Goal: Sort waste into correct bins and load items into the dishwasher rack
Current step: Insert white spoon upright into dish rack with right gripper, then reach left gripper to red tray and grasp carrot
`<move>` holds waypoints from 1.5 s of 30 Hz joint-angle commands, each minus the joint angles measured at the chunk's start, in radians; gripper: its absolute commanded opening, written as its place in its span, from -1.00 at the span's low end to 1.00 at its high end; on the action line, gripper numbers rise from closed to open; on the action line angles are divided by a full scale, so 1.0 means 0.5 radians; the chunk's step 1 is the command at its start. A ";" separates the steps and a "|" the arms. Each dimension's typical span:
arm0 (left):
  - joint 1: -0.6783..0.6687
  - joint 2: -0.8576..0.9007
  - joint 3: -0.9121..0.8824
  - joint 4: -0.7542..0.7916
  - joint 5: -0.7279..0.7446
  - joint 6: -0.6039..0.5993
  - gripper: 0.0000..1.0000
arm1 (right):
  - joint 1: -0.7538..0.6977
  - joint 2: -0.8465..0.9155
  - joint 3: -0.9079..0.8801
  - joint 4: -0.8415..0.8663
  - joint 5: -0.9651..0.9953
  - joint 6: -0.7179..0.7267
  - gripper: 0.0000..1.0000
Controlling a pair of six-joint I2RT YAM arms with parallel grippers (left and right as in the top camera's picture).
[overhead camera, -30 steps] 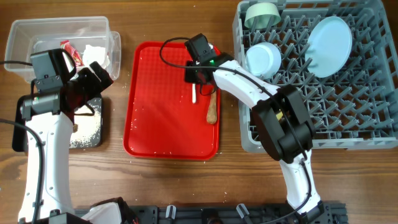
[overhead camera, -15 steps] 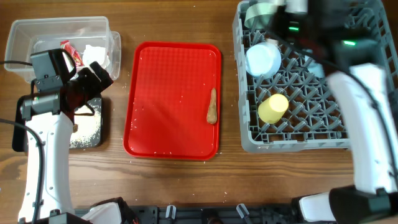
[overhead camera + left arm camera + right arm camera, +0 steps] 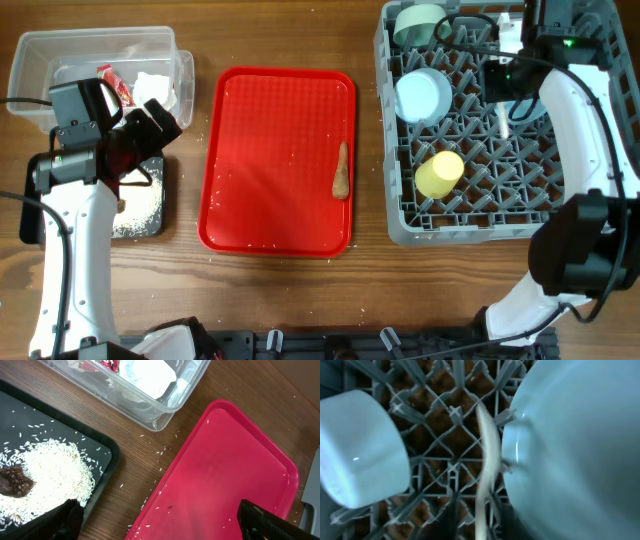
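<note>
Rice, white, heaped in black tray at near left of bench, with small brown lump at the heap's edge; loose grains scattered on the wood beside.
Left claw: fingers wide apart, holding nothing, hanging above the gap between black tray and red serving tray.
Red serving tray, mid-bench: carries one brown finger-shaped piece near its right rim.
Dishwasher rack, right side, reaching from far edge to past mid-bench: yellow cup among the pegs toward near left; pale blue bowl beyond it; mint-green bowl in far left corner.
Right claw: over the rack's far half; how far open cannot be told.
White spoon: just below that claw, between the blue bowl and pale blue plate, close against the plate.
Clear tub, far left corner: red wrapper, crumpled tissue.
</note>
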 commanded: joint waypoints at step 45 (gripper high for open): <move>0.011 -0.031 0.035 0.005 -0.011 0.031 1.00 | 0.023 -0.254 0.027 -0.035 -0.742 0.376 0.05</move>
